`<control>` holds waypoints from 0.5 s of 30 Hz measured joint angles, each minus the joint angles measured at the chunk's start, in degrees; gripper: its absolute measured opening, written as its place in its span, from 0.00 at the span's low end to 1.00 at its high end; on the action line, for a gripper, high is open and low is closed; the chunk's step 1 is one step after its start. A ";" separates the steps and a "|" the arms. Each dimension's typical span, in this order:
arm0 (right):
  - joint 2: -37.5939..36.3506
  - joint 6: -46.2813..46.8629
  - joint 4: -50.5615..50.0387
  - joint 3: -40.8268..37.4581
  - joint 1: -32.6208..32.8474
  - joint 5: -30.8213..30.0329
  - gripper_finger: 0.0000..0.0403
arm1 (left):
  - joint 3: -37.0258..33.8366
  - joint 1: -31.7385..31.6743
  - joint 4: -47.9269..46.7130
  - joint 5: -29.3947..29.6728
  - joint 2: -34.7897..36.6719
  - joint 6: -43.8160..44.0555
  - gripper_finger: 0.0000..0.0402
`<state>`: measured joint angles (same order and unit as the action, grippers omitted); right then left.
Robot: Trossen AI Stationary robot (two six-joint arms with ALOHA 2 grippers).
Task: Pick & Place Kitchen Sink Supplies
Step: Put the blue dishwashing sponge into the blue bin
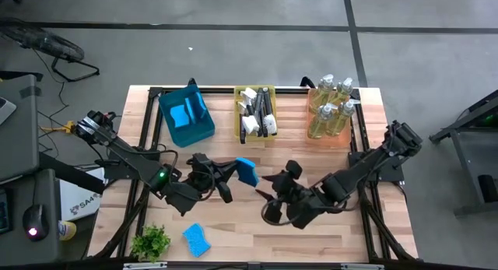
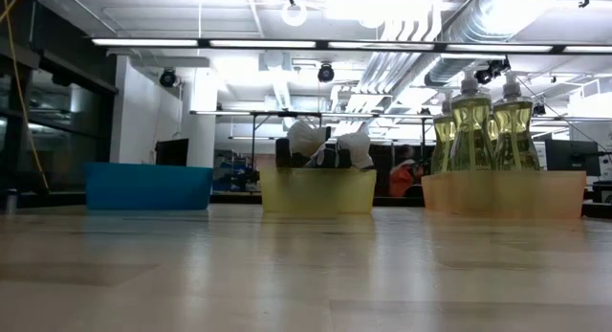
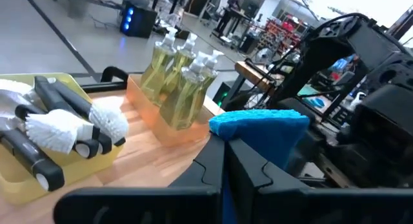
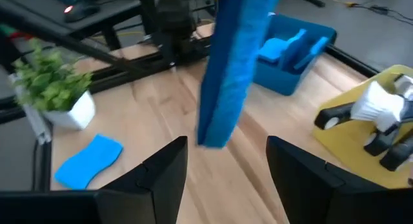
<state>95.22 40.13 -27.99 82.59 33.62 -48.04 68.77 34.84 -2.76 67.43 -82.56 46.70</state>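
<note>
My left gripper (image 1: pixel 233 175) is over the table's middle, shut on a blue wavy-edged sponge (image 1: pixel 249 171) held above the wood. The sponge also shows in the left wrist view (image 3: pixel 259 124) and the right wrist view (image 4: pixel 235 62). My right gripper (image 1: pixel 266 194) is open just to the right of the sponge; in its wrist view its two fingers (image 4: pixel 164 175) stand apart below the sponge's free end, not touching it. A second blue sponge (image 1: pixel 197 239) lies flat on the table near the front. My left gripper pinches the sponge between its two fingers (image 3: pixel 210 169), on its two flat faces at the end nearest the gripper (image 3: pixel 223 188). The fingers come about level from the table's left. The sponge stands on edge, sticks out beyond the fingertips and is clear of the table.
At the back stand a blue bin (image 1: pixel 187 118) with sponges, a yellow bin (image 1: pixel 255 114) with white-headed dish brushes, and an orange bin (image 1: pixel 331 116) with pump bottles of yellow-green liquid. A small green plant (image 1: pixel 152 241) stands at the front left. Bare wood lies between the arms and the bins.
</note>
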 joint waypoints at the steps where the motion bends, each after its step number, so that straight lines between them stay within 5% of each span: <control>1: 0.00 0.42 0.00 0.00 -0.36 -0.23 0.51 | 0.00 -0.01 0.34 0.05 0.00 -0.33 0.00; 8: 0.02 -2.22 3.13 0.00 -2.47 6.50 0.51 | 0.00 -0.01 0.39 0.08 0.00 -0.34 0.00; 15: 0.02 -2.72 4.04 0.00 -3.07 4.98 0.46 | 0.00 0.01 0.39 0.47 0.00 -0.18 0.00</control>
<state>95.24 37.40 -23.95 82.59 30.56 -43.05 68.77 34.85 -2.37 67.90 -82.56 46.52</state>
